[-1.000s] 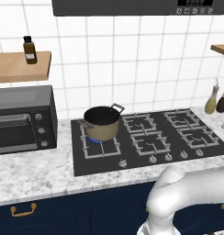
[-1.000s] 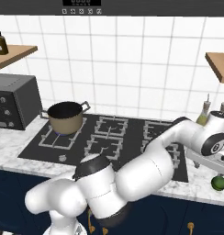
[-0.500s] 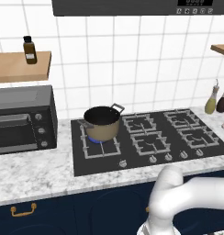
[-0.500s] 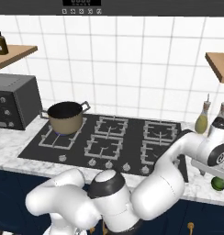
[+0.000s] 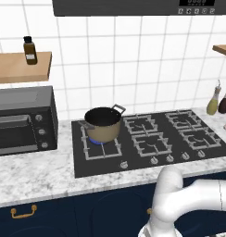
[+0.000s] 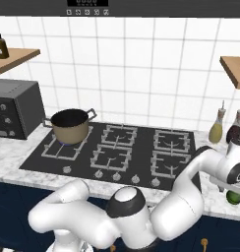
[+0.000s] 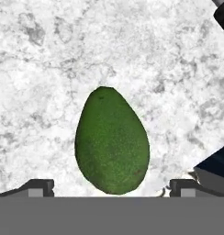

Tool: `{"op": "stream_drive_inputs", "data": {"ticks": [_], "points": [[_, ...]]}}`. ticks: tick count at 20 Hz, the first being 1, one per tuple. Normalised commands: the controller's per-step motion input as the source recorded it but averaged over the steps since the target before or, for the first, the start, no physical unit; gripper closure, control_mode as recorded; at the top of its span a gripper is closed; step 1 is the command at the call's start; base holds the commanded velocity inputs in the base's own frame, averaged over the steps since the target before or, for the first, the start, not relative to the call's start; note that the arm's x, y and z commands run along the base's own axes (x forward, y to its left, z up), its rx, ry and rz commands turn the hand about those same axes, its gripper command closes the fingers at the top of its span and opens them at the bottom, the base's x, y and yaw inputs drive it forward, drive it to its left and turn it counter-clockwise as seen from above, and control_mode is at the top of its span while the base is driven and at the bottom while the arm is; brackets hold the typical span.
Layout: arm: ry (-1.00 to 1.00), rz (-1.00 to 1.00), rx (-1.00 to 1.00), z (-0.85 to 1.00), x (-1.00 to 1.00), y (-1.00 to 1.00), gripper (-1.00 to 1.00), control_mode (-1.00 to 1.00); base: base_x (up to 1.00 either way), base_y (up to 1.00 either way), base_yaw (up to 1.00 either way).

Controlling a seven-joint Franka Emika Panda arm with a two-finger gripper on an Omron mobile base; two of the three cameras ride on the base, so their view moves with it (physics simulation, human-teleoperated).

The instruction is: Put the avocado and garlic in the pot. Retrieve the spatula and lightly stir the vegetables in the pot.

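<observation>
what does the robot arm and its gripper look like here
The arm is glossy white, built of thick rounded segments with dark grey to black joints. The gripper ends in two small dark, blocky finger tips. No cables or markings can be made out.

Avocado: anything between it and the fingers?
Nothing. In the hand view the avocado lies on bare marble counter, centred between the open fingers, untouched.

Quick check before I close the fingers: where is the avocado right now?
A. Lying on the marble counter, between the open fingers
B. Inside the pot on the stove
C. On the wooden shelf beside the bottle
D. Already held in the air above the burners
A. The hand view shows the avocado lying on the marble counter, with the fingers spread on either side of it and not closed on it.
</observation>
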Motion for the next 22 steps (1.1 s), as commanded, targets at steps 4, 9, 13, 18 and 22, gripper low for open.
{"op": "stream_drive_inputs", "data": {"ticks": [4,9,13,18,22], "points": [[0.0,0.05,0.0,-0.28,0.0,-0.27,-1.0,-1.0,0.0,0.0,0.0],[0.0,0.09,0.0,-0.26,0.13,-0.04,-1.0,-1.0,0.0,0.0,0.0],[0.04,0.17,0.02,-0.35,0.1,0.23,1.0,-1.0,0.0,0.0,0.0],[0.02,0.17,0.02,-0.29,0.0,0.28,1.0,-1.0,0.0,0.0,0.0],[-0.03,0.23,0.03,0.02,-0.13,0.74,1.0,-1.0,0.0,0.0,0.0]]}}
